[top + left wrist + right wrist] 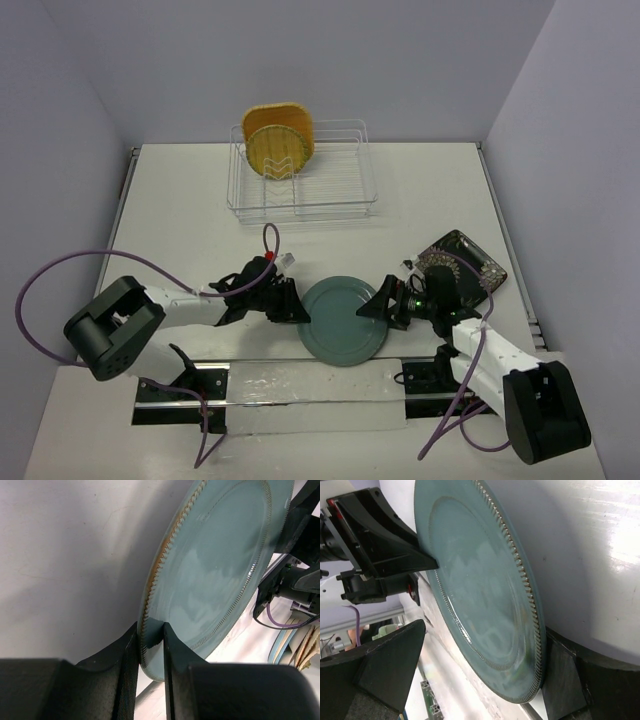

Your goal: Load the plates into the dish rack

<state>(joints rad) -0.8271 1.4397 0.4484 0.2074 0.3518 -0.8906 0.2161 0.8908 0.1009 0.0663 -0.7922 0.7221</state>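
Here, two tools meet at the teal plate [345,320]

The left tool [297,307] grips the plate's left rim at the near middle of the tabletop [180,220]. The right tool [377,308] stands wide around the opposite rim. An orange plate [288,113] and a yellow plate [280,150] stand in the dish rack [340,195].

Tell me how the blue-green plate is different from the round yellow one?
The teal plate lies flat on the table; the yellow plate stands upright in the dish rack. The teal plate looks bigger, the yellow plate smaller. Both are round.
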